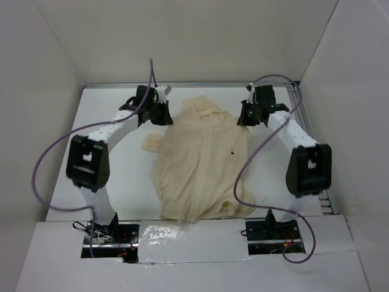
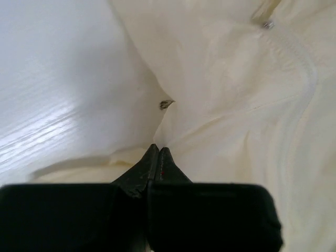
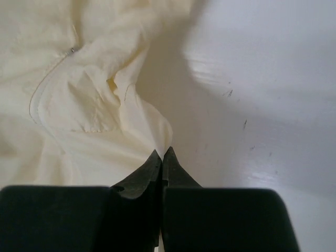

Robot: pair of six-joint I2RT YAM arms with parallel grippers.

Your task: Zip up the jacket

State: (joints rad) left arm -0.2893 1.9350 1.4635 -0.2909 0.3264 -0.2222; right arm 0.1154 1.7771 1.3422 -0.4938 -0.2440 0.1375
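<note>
The cream jacket (image 1: 203, 164) is held up by its far corners over the white table (image 1: 115, 164), hood end far, hem near, with a tiny dark spot (image 1: 233, 152) on the chest. My left gripper (image 1: 160, 114) is at its far left corner, jaws shut, with a fabric fold running into the tips (image 2: 157, 149). My right gripper (image 1: 247, 115) is at the far right corner, jaws shut on a fabric edge (image 3: 161, 152). A zipper line and a small metal pull (image 2: 268, 24) show in the left wrist view, and a zipper pull (image 3: 72, 51) shows in the right wrist view.
White walls enclose the table on three sides. A metal rail (image 1: 302, 106) runs along the right edge. Purple cables (image 1: 42, 164) loop off both arms. Crinkled foil tape (image 1: 182, 234) lies at the near edge between the arm bases.
</note>
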